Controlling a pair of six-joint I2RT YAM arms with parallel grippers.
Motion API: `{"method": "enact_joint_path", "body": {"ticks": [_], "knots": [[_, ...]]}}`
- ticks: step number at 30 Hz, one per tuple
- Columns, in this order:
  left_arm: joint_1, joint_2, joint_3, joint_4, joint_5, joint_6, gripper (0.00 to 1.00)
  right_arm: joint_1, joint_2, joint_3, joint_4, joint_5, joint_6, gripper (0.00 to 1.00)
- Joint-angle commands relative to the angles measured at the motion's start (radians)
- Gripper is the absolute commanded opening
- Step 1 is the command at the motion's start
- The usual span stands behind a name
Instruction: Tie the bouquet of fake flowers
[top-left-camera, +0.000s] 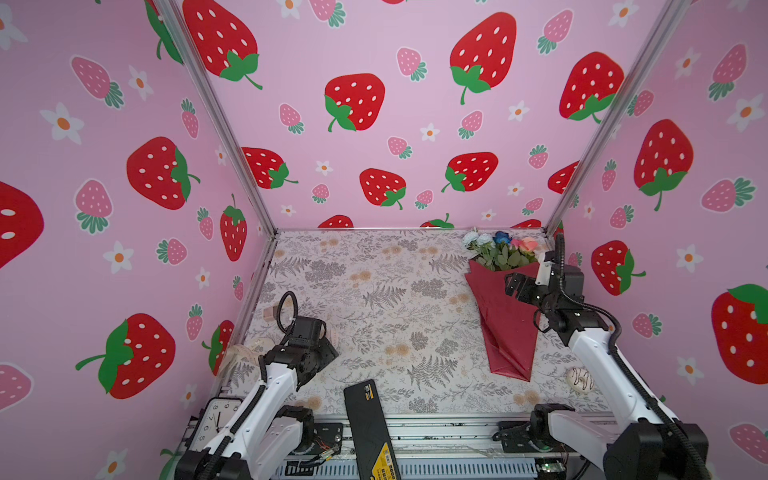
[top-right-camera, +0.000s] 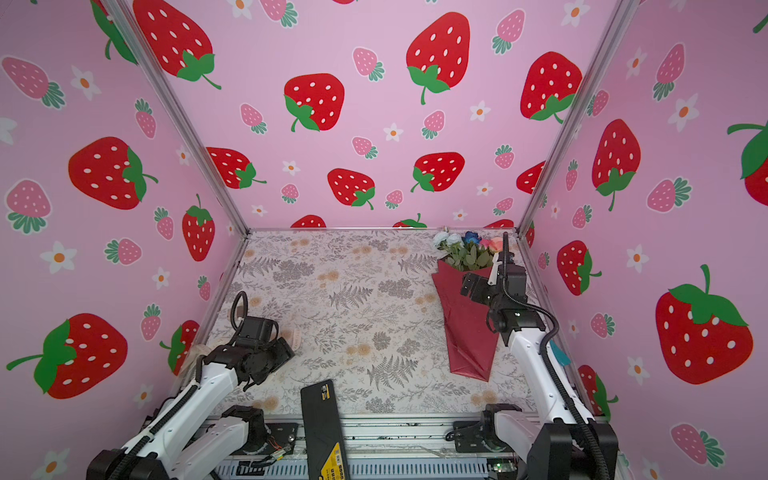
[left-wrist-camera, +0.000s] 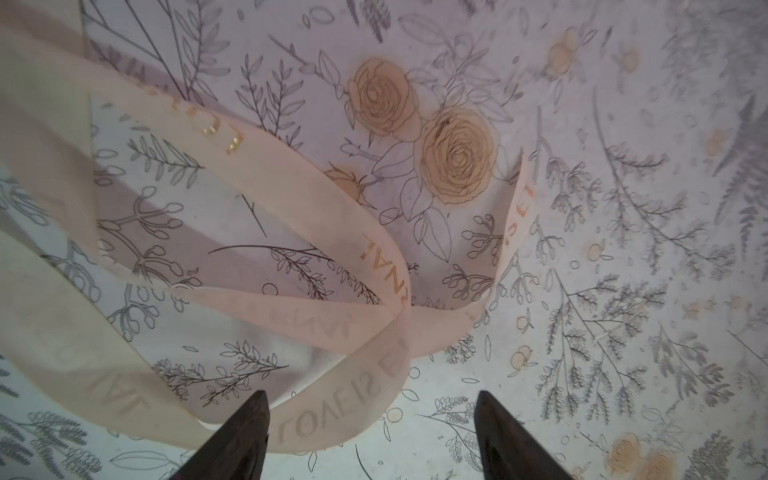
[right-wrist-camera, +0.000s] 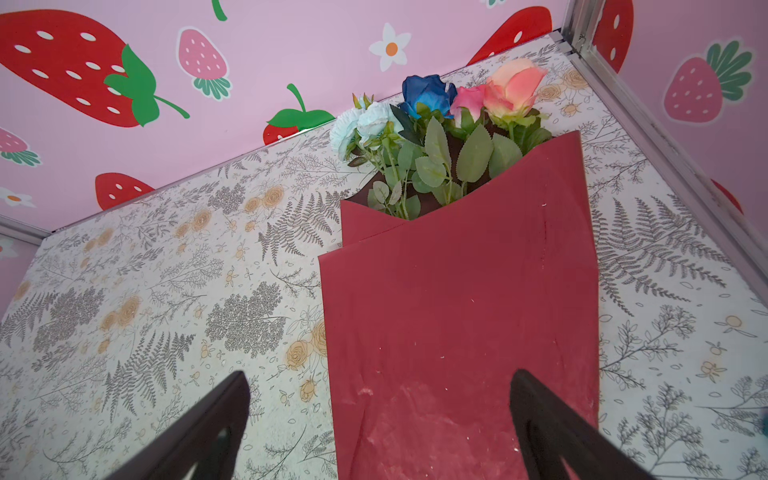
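Note:
The bouquet of fake flowers (top-left-camera: 505, 320) (top-right-camera: 467, 332) lies at the right rear of the table. Its pale blue, dark blue and pink-coral blooms (right-wrist-camera: 449, 99) point to the back wall, and dark red wrapping paper (right-wrist-camera: 457, 311) is folded round the stems. My right gripper (top-left-camera: 512, 286) (right-wrist-camera: 380, 374) hovers open over the upper part of the wrap, touching nothing. A cream lettered ribbon (left-wrist-camera: 291, 199) lies in loose loops at the left. My left gripper (top-left-camera: 330, 349) (left-wrist-camera: 372, 395) stands open just above it, and a ribbon loop lies between the fingers.
A black flat case (top-left-camera: 368, 419) lies at the front edge, a white clock (top-left-camera: 210, 419) at the front left, and a small white iced doughnut-like thing (top-left-camera: 580, 379) at the front right. Strawberry-print walls close in three sides, and the bouquet lies near the right wall.

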Motion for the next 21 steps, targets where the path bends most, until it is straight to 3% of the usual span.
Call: {"method": "enact_joint_path", "body": {"ticks": [1, 13, 16, 21], "knots": [[0.005, 0.049, -0.011, 0.061, 0.027, 0.001, 0.69, 0.000, -0.013, 0.024, 0.018, 0.022, 0.017, 1.00], [-0.002, 0.215, -0.018, 0.249, 0.119, 0.023, 0.00, 0.001, -0.024, 0.038, 0.011, 0.065, 0.025, 1.00], [-0.050, 0.228, 0.030, 0.287, 0.137, 0.033, 0.00, 0.001, -0.028, 0.037, 0.018, 0.064, 0.028, 1.00], [-0.219, 0.296, 0.224, 0.323, 0.108, 0.023, 0.00, 0.001, -0.036, 0.028, 0.045, 0.027, 0.028, 1.00]]}}
